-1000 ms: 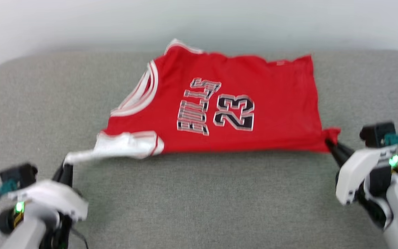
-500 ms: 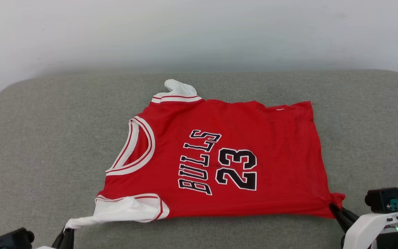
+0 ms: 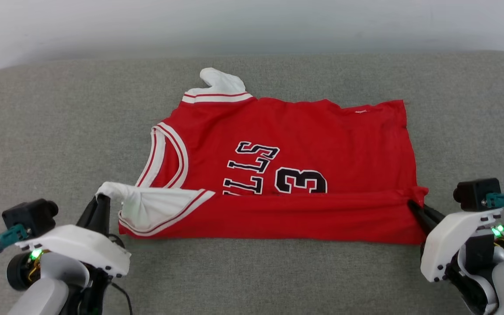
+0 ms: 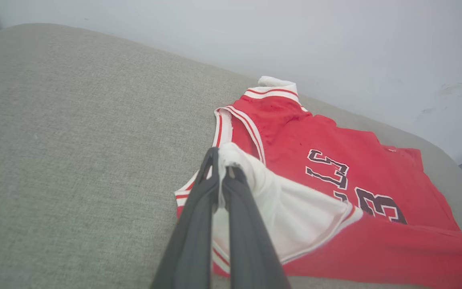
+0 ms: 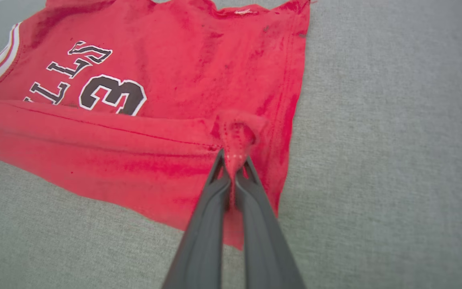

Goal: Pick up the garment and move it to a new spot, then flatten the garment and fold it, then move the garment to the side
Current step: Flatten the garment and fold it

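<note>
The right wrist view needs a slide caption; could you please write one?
Right gripper, fingers shut on a hem corner of the red garment, its near edge folded over the print.

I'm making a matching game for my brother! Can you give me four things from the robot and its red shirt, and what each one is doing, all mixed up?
Things:
1. left gripper
2. right gripper
3. far white sleeve
4. black number

States:
A. half hidden under the garment's folded red edge
B. pinching the red hem corner
C. lying free on the grey cushion
D. pinching the near white sleeve

Pairs: 1-D, 2-B, 3-C, 4-A
</note>
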